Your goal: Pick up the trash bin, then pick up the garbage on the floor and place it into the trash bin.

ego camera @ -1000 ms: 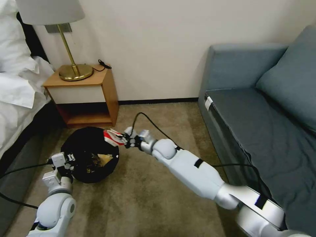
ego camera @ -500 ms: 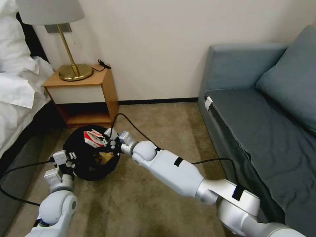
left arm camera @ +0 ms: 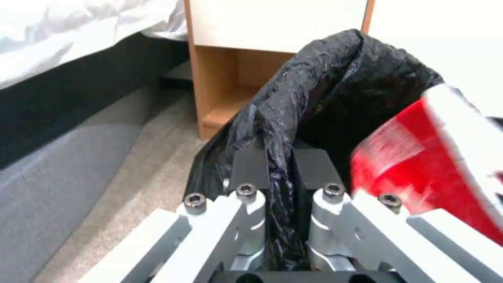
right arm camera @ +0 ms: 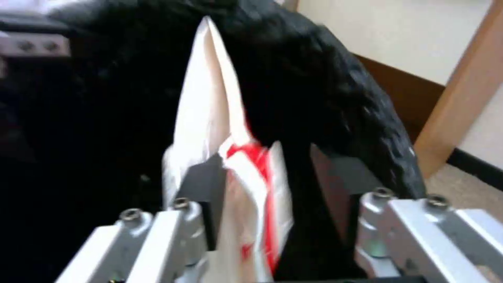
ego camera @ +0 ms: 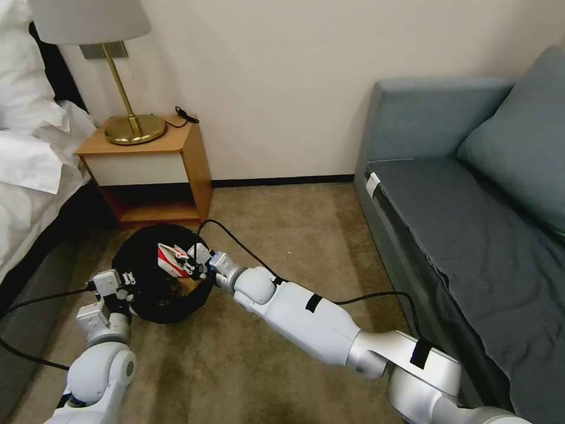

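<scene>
Black crinkled plastic hides the white shell of the small round trash bin (ego camera: pixel 156 281), which hangs above the beige carpet (ego camera: pixel 282 224) by the wooden nightstand (ego camera: pixel 154 171). The left gripper (left arm camera: pixel 278 173) pinches the bag-covered rim tight. The crushed red-and-white cup (ego camera: pixel 172 259) is over the bin's opening, flattened and partly blurred. The right gripper (right arm camera: pixel 267 184) has spread fingers, one pad (right arm camera: pixel 202 184) against the cup. Can't tell what's deeper inside.

The head view looks down from above; both wrist views sit close on the bin's black bag (ego camera: pixel 141 277).
</scene>
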You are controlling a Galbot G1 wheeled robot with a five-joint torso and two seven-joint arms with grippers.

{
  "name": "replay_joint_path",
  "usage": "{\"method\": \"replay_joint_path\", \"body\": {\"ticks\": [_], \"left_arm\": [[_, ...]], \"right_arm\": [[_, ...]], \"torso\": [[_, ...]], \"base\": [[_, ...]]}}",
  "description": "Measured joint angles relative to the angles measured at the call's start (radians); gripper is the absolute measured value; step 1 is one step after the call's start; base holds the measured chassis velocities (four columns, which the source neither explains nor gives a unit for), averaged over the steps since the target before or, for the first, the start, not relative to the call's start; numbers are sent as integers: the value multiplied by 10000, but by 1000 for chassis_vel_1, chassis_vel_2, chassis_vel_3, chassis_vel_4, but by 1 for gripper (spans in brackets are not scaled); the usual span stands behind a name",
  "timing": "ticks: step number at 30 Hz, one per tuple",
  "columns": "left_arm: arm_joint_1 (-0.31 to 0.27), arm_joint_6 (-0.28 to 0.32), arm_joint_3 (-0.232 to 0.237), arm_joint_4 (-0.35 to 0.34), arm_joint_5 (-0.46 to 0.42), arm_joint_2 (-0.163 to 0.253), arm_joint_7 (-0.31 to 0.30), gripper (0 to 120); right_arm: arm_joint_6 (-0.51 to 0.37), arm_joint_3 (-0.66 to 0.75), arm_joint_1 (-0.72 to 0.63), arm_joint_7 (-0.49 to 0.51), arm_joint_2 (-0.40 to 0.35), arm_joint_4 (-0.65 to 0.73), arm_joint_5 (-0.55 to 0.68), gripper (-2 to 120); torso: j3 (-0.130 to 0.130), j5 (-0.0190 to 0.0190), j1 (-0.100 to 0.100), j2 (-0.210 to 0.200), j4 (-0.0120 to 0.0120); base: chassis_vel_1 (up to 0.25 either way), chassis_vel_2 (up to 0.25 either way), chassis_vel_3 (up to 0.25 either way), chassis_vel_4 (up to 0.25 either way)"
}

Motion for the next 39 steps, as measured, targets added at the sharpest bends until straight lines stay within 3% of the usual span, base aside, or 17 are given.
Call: {"method": "replay_joint_path", "body": {"ticks": [2,4,6,10,15,28,34,39], "left_arm": [[0,0,1,0,0,0,0,7],[1,-6,1,0,2,8,0,7],[3,-6,0,0,3,12,1,7],[28,-8,0,-1,2,28,2,7],[62,-28,-6,-7,2,34,10,7],[199,-110,-60,-134,-64,-11,30,7],[188,116,-226,-632,-1748,-139,-403,7],[191,178,-452,-748,-2617,-359,-775,7]], "right_arm": [[-34,-31,-2,5,-6,83,0,49],[-140,-95,-3,28,-73,298,-1,61],[-170,-106,-4,35,-94,350,-5,62],[-292,-94,19,70,-205,710,-38,83],[-427,68,-8,149,-288,953,52,98],[-612,1104,-298,912,-215,993,313,100],[-672,2844,-747,1109,-759,1385,410,100],[-653,3427,-982,1266,-1193,1672,397,100]], "torso": [[0,0,0,0,2],[0,1,0,0,2],[0,1,0,0,2],[0,1,0,0,1],[0,2,0,0,1],[0,1,0,0,2],[0,3,0,0,-1],[0,3,0,0,-2]], "base": [[0,0,0,0],[0,0,0,0],[0,0,0,0],[0,0,0,0],[0,0,0,0],[0,0,0,0],[0,0,0,0],[0,0,0,0]]}}
